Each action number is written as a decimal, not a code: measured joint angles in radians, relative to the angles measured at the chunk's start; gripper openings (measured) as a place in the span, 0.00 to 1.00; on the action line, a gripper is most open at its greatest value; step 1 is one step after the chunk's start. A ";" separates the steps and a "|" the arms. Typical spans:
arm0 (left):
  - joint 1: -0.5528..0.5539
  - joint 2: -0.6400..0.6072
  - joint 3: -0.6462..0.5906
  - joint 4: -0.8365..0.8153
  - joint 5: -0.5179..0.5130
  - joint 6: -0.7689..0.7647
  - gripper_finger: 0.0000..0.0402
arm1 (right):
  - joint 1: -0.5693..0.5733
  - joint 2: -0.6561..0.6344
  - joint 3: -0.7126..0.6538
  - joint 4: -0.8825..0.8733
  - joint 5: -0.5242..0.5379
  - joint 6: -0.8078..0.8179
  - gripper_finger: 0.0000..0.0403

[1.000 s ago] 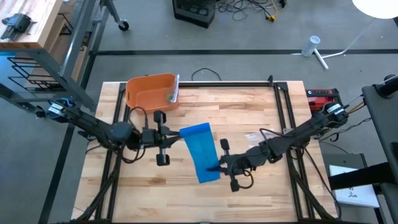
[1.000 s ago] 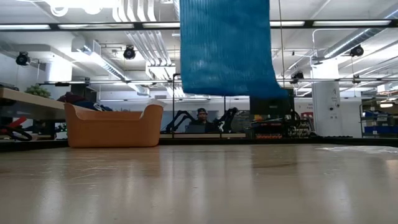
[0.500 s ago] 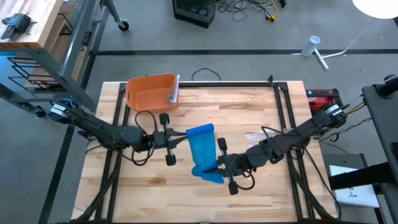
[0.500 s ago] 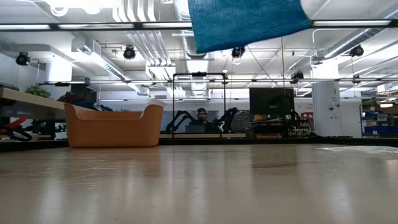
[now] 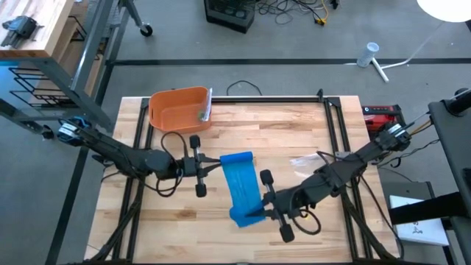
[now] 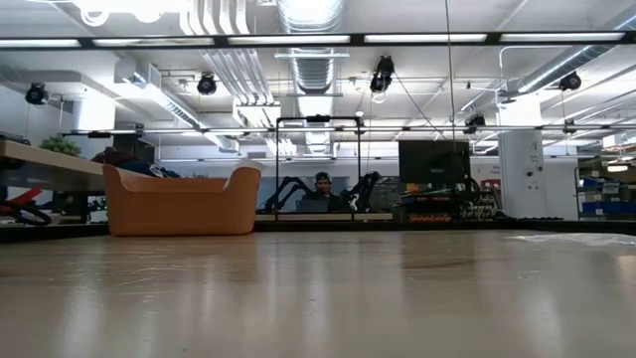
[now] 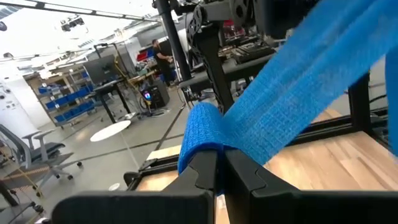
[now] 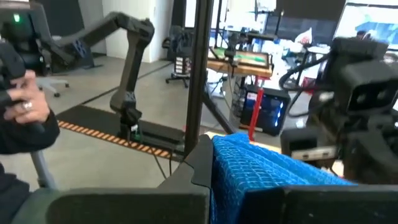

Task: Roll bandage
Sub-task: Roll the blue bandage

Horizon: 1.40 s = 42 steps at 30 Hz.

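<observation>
Two grippers share one blue bandage (image 5: 241, 185), held off the table (image 5: 309, 132) near its centre. Left gripper (image 5: 218, 165), at nine o'clock of the strip, jaws clamped tight on the upper end. Right gripper (image 5: 254, 214), at five o'clock, pinched closed on the lower end. Orange bin (image 5: 179, 109) sits at eleven o'clock.

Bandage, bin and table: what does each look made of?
Bandage: blue woven or knit fabric; the left wrist view shows a fine mesh texture, likely elastic. Bin: orange, smooth and matte with rounded walls, probably moulded plastic. Table: pale wooden planks with visible grain and joints, with a slight sheen in the low view.
</observation>
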State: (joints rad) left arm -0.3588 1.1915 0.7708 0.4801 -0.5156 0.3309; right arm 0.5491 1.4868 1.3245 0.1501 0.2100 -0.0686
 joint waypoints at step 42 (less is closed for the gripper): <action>-0.133 0.000 0.105 -0.441 0.123 -0.005 0.00 | -0.310 -0.012 0.178 -0.252 0.047 0.346 0.00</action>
State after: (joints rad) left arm -0.4914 1.1912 0.8754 0.0388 -0.3924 0.3263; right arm 0.2391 1.4745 1.5029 -0.1021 0.2570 0.2769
